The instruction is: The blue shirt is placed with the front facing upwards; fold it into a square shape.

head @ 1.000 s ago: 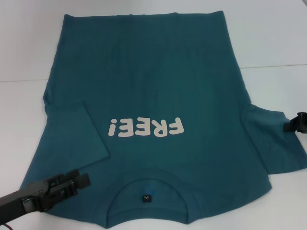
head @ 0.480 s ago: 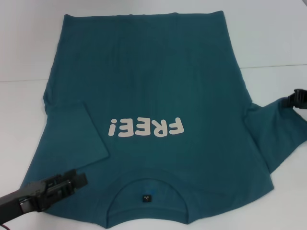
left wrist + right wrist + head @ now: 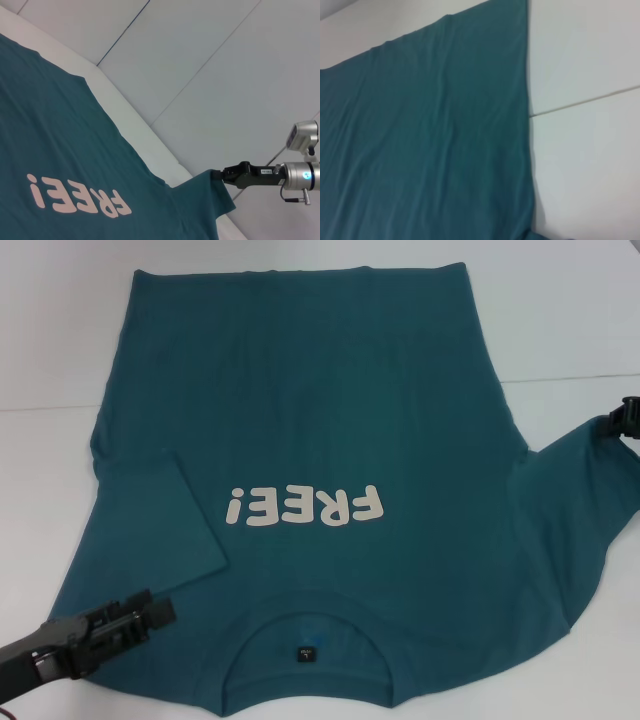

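In the head view, one blue shirt (image 3: 330, 490) lies front-up on a white table (image 3: 60, 330) and fills most of the frame, its hem toward the top and its collar at the lower centre. One line of cream lettering (image 3: 305, 507), reading "FREE!" upside down, sits just below the middle, and one small dark neck label (image 3: 305, 653) shows inside the collar. The sleeve at mid-left is folded in over the body, while the sleeve at the right is drawn out toward the frame's right edge. Two grippers appear: the left gripper (image 3: 150, 613) reaches in from the lower left corner over the shirt's shoulder, and I cannot tell whether its jaws are apart or together; the right gripper (image 3: 622, 420) sits at the right edge, clamped on the tip of the stretched sleeve. In the left wrist view, the shirt covers the left and lower part of the frame with the lettering (image 3: 80, 196) at the bottom left, the white table edge (image 3: 130, 125) runs diagonally, and the right gripper (image 3: 235, 176) at the lower right pinches the raised sleeve corner off the surface. In the right wrist view, only teal cloth (image 3: 430, 140) fills the left two thirds, with the white surface (image 3: 585, 60) to the right; no fingers show here.
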Action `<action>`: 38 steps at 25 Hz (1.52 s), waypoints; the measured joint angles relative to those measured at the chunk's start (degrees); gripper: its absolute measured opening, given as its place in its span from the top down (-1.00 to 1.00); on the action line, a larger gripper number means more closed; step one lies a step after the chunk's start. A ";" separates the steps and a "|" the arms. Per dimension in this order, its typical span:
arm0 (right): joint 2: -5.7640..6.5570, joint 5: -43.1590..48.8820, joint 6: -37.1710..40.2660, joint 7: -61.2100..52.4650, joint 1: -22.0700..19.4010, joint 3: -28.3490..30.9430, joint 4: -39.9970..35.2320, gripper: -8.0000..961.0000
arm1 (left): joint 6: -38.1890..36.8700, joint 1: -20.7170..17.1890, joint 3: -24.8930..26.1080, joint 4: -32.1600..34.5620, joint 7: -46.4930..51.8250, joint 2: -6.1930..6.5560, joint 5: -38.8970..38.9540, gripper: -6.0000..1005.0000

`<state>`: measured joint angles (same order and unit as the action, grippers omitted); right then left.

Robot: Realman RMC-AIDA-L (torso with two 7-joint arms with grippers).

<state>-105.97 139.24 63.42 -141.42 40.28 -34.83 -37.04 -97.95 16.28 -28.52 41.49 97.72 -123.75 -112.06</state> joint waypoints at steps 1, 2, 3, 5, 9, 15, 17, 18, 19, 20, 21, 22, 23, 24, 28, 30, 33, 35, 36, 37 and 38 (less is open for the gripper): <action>0.11 0.03 0.49 -0.05 0.24 -0.08 -0.03 0.96 | 0.02 0.05 0.00 0.00 0.01 0.00 0.00 -0.20; 0.17 0.04 1.07 -0.08 0.46 -0.27 -0.03 0.96 | 0.05 0.08 -0.01 0.00 0.01 0.00 0.00 -0.20; 0.19 0.06 1.64 -0.11 0.67 -0.63 -0.02 0.96 | 0.07 0.10 -0.01 0.00 0.01 0.00 0.00 -0.20; 0.03 0.07 3.35 -0.41 1.05 -2.48 0.09 0.96 | 0.19 0.12 -0.02 -0.03 0.00 0.00 0.00 -0.20; -0.58 0.08 5.98 -2.39 1.70 -7.35 -0.04 0.96 | 0.55 0.27 -0.04 -0.08 0.01 -0.04 0.01 -0.20; -1.07 0.08 7.73 -2.93 3.23 -9.62 -0.06 0.95 | 0.74 0.14 -0.04 -0.09 0.04 -0.04 0.01 -0.21; -1.17 0.08 8.06 -2.94 3.80 -9.67 -0.05 0.94 | 0.78 0.01 -0.04 -0.09 0.04 -0.05 0.01 -0.21; -1.21 0.08 8.10 -3.02 4.07 -9.66 -0.06 0.94 | 0.80 -0.03 -0.04 -0.09 0.04 -0.06 0.01 -0.21; -1.25 0.07 8.13 -3.22 4.35 -9.65 -0.06 0.93 | 0.82 -0.07 -0.03 -0.10 0.03 -0.07 0.01 -0.21; -1.34 0.07 8.19 -3.49 4.69 -9.65 -0.06 0.93 | 0.86 -0.09 0.02 -0.11 0.03 -0.07 0.01 -0.21; -1.41 0.07 8.20 -3.80 4.97 -9.68 -0.06 0.92 | 0.89 -0.12 0.17 -0.15 0.03 -0.08 0.01 -0.21; -1.51 0.07 8.19 -4.13 5.28 -9.77 -0.04 0.92 | 0.91 -0.14 0.30 -0.20 0.03 -0.09 0.01 -0.21; -1.62 0.07 8.16 -4.38 5.53 -9.89 0.03 0.91 | 0.92 -0.14 0.42 -0.26 0.03 -0.09 0.01 -0.21; -1.77 0.16 8.05 -4.71 5.81 -10.05 0.14 0.91 | 0.93 -0.14 0.46 -0.28 0.03 -0.09 0.01 -0.21; -2.30 1.56 7.88 -6.40 6.60 -10.34 0.33 0.89 | 0.93 -0.13 0.49 -0.30 -0.02 -0.09 0.01 -0.21; -2.45 1.78 7.80 -6.98 6.83 -10.38 0.41 0.88 | 0.95 -0.13 0.49 -0.31 -0.10 -0.09 0.01 -0.21; -2.94 1.84 7.78 -7.19 6.98 -10.40 0.44 0.86 | 1.43 -0.09 0.49 -0.53 -0.13 -0.09 0.01 -0.21; -3.12 1.78 7.78 -7.20 7.04 -10.36 0.50 0.85 | 1.75 0.07 0.56 -1.17 -0.19 -0.08 0.01 -0.21; -3.16 1.72 7.77 -7.21 7.07 -10.29 0.52 0.85 | 1.79 0.16 0.60 -1.44 -0.25 -0.07 0.01 -0.21; -3.22 1.68 7.77 -7.21 7.09 -10.16 0.53 0.84 | 1.81 0.20 0.63 -1.54 -0.27 -0.05 0.01 -0.21; -3.25 1.65 7.77 -7.26 7.12 -10.06 0.54 0.84 | 1.84 0.21 0.64 -1.63 -0.30 -0.05 0.01 -0.21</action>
<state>-109.22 140.88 71.19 -148.68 47.40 -44.89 -36.50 -96.12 16.49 -27.88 39.86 97.43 -123.80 -112.06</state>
